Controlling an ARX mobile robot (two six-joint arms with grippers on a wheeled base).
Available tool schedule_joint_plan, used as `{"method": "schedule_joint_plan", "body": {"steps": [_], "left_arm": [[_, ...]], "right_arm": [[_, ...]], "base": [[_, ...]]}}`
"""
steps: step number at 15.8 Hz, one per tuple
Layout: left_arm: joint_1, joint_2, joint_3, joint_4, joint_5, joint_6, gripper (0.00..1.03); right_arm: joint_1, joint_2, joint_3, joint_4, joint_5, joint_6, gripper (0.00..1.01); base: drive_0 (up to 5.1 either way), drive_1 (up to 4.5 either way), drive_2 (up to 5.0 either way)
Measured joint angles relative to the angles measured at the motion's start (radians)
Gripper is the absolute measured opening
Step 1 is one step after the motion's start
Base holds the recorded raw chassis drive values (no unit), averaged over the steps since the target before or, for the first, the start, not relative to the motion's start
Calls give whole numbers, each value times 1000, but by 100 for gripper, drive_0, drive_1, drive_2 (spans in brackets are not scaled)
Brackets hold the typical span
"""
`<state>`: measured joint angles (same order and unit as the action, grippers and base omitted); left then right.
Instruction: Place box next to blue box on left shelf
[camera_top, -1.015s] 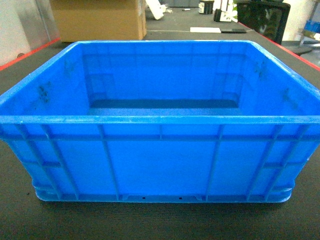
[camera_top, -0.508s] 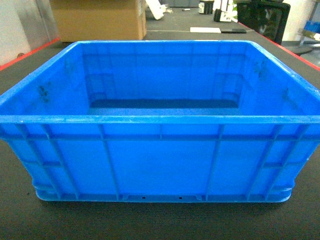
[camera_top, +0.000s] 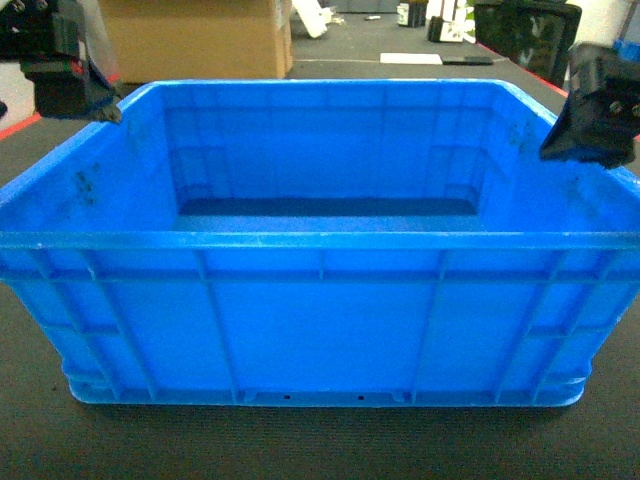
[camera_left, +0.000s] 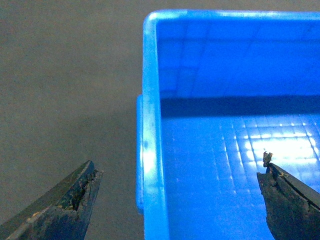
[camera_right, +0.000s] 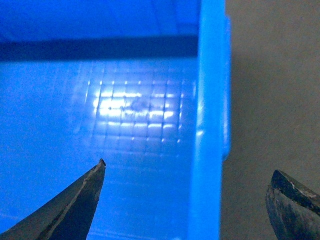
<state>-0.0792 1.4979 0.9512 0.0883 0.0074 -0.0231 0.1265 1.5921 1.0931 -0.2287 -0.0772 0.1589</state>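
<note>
The box (camera_top: 320, 250) is a large open blue crate, empty, standing on a dark floor and filling the head view. My left gripper (camera_top: 95, 100) hangs over its far left corner and my right gripper (camera_top: 565, 135) over its right rim. In the left wrist view the left gripper (camera_left: 177, 165) is open, with the box's left wall (camera_left: 150, 150) between its spread fingers and not touched. In the right wrist view the open right gripper (camera_right: 191, 167) straddles the right wall (camera_right: 207, 150) the same way. The left shelf and its blue box are out of view.
A brown cardboard carton (camera_top: 195, 40) stands behind the crate at the back left. A black chair-like object (camera_top: 525, 35) and white items (camera_top: 410, 58) lie at the back right. Red floor lines (camera_top: 590, 100) run along both sides.
Both grippers have come into the head view, one at each upper corner above the crate's side walls. The crate has not moved.
</note>
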Motion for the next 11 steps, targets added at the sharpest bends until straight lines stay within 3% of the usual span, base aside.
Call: {"method": "schedule_joint_plan", "body": {"steps": [2,11], "left_arm": [[-4,37,44,-117,19,-30,98],[-34,76,87,-312,-23,-26,98]], "right_arm": [[6,47,47,-75,3,26,98],[5,109,92,-156,56,53,98]], "base": [[0,0,0],[0,0,0]]}}
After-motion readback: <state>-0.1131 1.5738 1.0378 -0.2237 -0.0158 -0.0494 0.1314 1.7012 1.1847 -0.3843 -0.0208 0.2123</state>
